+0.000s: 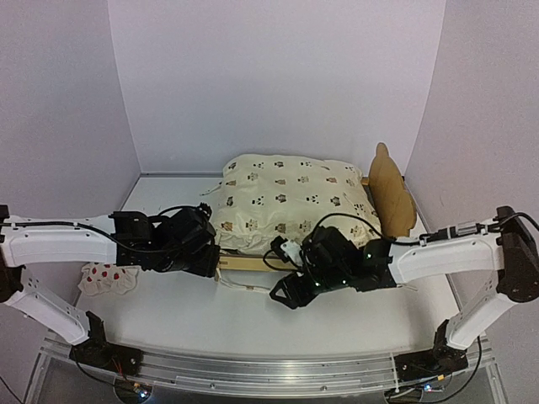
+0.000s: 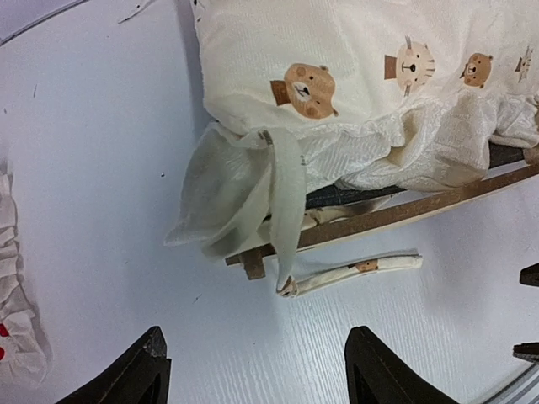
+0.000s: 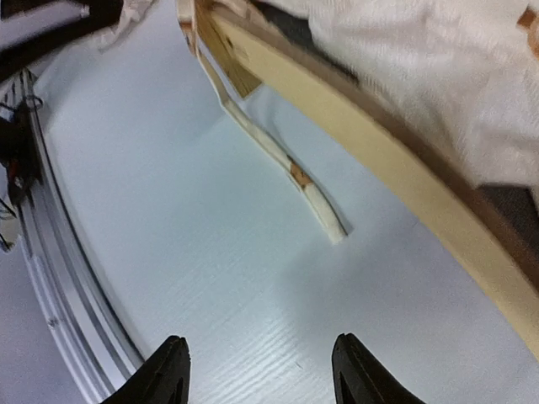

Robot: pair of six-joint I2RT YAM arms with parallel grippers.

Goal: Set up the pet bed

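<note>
Your pet bed [image 1: 392, 192] stands upright on its legs near the middle of the tabletop [image 1: 253, 324], headboard toward your right arm's side. The cream cushion [image 1: 290, 198] already lies on it, so the bulk of the job looks done. From the left wrist, the cushion's ruffled edge spills over the near rail [image 2: 404, 210] at the corner. One printed tie strap [image 2: 354, 268] lies loose on the tabletop just beside that rail, and it shows from the right wrist too [image 3: 286, 164]. Whether the ties are meant to be fastened to the frame is not something you can read from here. If they are, that step looks unfinished. The small red-spotted pillow [image 1: 105, 278] sits on the tabletop well apart from the bed, by your left arm, so placing it is probably what remains. Your left pincer [image 2: 257, 370] hangs by the bed's near left corner, its fingers spread with nothing between them. Your right pincer [image 3: 259, 370] hovers over bare tabletop near the rail [image 3: 379, 160], likewise spread and carrying nothing.
</note>
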